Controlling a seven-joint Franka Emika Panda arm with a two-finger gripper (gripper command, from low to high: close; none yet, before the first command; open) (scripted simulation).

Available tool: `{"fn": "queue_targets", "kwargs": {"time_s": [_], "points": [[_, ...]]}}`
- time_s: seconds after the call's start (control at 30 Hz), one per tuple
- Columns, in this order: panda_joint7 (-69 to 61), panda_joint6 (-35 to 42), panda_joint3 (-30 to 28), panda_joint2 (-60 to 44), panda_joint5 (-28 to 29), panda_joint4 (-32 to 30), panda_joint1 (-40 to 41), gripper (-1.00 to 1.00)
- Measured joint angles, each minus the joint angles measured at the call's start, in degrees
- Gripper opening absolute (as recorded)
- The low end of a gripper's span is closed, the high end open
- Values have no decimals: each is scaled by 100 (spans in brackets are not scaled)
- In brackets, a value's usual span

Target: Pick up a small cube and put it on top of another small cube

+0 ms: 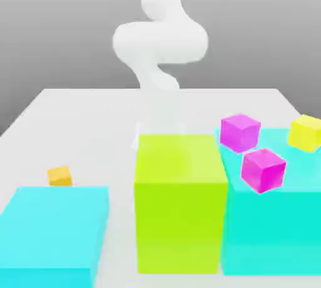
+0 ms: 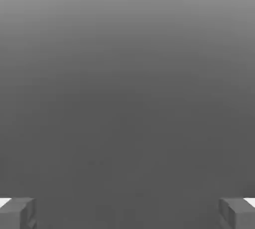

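Orange small cube (image 1: 60,176) on the surface, far left in the exterior view, behind the cyan block (image 1: 53,233). Tool (image 2: 127,213) released, empty. Approach step; next: reach, descend, straddle.

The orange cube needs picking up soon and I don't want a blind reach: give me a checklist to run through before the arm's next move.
1. Gripper open: ok, fingertips stand wide apart with nothing between them.
2. Orange cube free to grasp: ok, it sits alone on the table behind the cyan block.
3. Cube in the hand view: not ok, plain grey surface there.
4. Path to the cube: cannot tell, the arm's hand is out of view, above the top of the exterior picture.
5. Target cube chosen: cannot tell; two magenta cubes and a yellow cube rest on the turquoise block.
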State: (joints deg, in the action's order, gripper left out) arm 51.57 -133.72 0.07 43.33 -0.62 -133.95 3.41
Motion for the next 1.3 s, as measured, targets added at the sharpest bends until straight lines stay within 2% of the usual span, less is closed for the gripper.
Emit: {"fn": "queue_targets", "kwargs": {"time_s": [0.77,1.07,1.3], "points": [[5490,-1782,198,-2309,-293,-1994,2994,0],[7768,-2478,212,-3204,-210,-2770,4076,0],[9599,-3040,-15,-3922,28,-3346,4717,0]]}}
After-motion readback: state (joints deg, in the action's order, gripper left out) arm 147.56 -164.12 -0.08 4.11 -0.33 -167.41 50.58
